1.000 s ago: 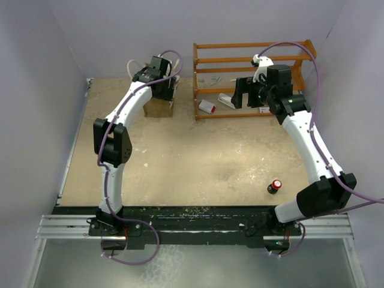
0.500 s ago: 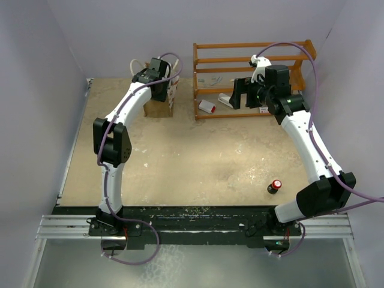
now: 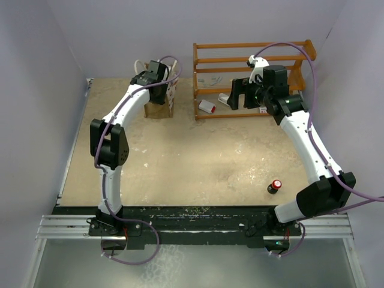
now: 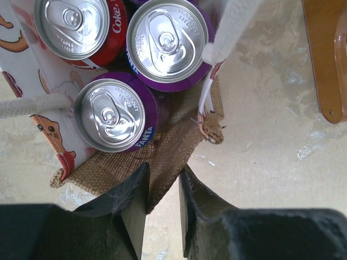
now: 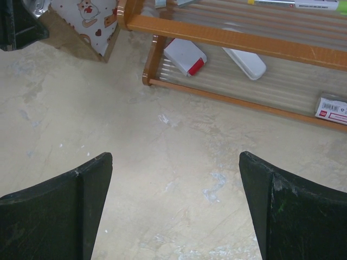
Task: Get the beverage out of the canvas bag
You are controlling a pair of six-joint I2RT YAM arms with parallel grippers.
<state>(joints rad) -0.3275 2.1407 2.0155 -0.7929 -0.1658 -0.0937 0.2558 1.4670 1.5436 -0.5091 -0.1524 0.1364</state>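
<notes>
The canvas bag (image 4: 162,154), tan burlap with a white cartoon-print lining and white rope handles (image 4: 229,27), stands at the back left of the table (image 3: 157,107). The left wrist view looks down into it: a red Coke can (image 4: 81,27) and two purple Fanta cans (image 4: 168,43) (image 4: 115,115) stand upright inside. My left gripper (image 4: 162,181) sits over the bag's near corner, its jaws narrowed onto the burlap rim, which fills the gap at the tips. My right gripper (image 5: 176,162) hangs wide open over bare table in front of the rack, holding nothing.
A wooden rack (image 3: 252,45) stands to the right of the bag, with a white and red box (image 5: 185,56), a white case (image 5: 246,62) and a small carton (image 5: 332,110) on its bottom shelf. A small dark bottle with a red cap (image 3: 275,186) stands near the right arm's base.
My left gripper's jaws have closed in on the bag's rim and the arm has shifted slightly toward the front. The right gripper has edged left, still wide open.
</notes>
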